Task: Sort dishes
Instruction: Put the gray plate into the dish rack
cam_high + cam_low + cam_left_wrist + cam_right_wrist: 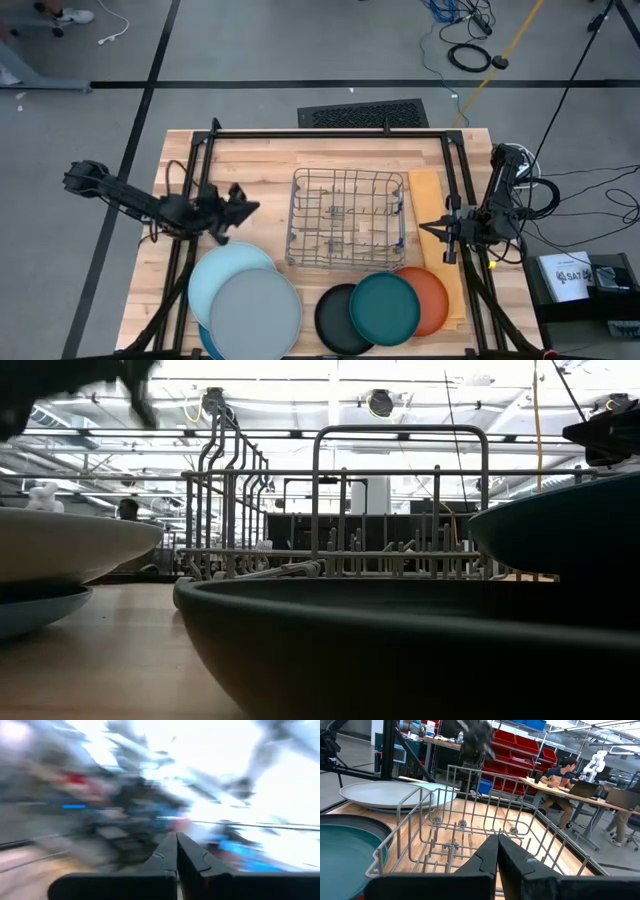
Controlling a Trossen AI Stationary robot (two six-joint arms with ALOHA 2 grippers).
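Observation:
A grey plate (257,312) lies on a pale blue plate (222,268), with a medium blue plate's edge (207,342) showing under them, at the near left. A dark teal plate (385,307) lies overlapping a black plate (338,320) and an orange plate (432,298) at the near right. The wire rack (348,232) stands empty in the middle. My left gripper (250,208) is shut and empty, in the air just beyond the pale blue plate. My right gripper (424,228) is shut and empty, right of the rack; its shut fingers (497,840) point at the rack.
A yellow mat (428,205) lies right of the rack, under the orange plate. A black frame (330,133) runs along the table's far and side edges. Bare wood lies between the rack and the left plates. A person (560,772) sits at a desk beyond the table.

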